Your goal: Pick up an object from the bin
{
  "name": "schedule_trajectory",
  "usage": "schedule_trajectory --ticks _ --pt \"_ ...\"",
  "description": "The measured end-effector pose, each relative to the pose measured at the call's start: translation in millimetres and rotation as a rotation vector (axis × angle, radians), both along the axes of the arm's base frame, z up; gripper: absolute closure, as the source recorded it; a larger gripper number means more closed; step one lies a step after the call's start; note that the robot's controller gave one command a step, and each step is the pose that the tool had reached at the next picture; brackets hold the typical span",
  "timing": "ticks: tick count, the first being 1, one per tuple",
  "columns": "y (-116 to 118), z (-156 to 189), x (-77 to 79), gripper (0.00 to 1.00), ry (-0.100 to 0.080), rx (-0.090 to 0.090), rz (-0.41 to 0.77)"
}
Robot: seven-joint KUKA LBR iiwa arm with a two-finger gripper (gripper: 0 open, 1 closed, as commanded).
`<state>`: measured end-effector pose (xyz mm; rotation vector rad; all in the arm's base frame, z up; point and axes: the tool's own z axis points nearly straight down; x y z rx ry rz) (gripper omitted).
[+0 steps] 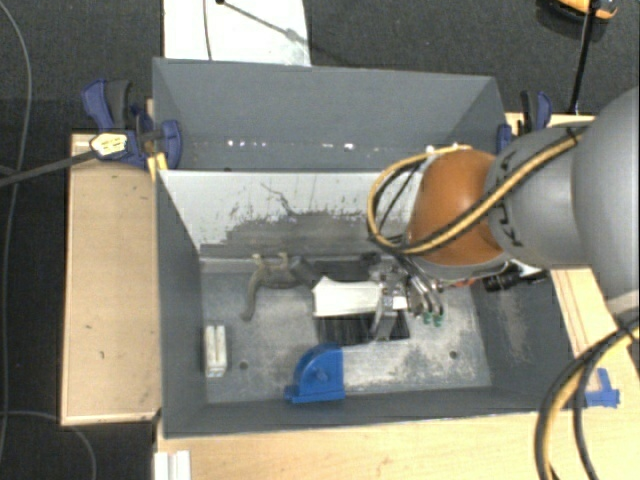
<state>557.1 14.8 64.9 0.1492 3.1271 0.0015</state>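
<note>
White rectangular block (pixel 343 296), dark beneath: mid-floor of grey bin (pixel 180 298), just at 9 o'clock of gripper (pixel 392 313). Claw state: cannot tell. Centre over block; close across the short width, not the length. Long axis apparently 9-to-3 o'clock, lying flat. Avoid blue plastic piece (pixel 320 376) at 6 o'clock.

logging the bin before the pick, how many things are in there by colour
blue: 1, the blue piece at the near wall
white: 2, the small block at the left and the white-and-black thing by the gripper
grey: 1, the bent grey thing towards the back
total: 4
</note>
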Motion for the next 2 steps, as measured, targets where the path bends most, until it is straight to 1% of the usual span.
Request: schedule_trajectory --ticks 1,2 --pt "-5.0 40.9 0.9 1.00 0.009 0.001 -0.014" --pt "-11.4 73.6 2.9 1.00 -0.006 0.000 -0.034"
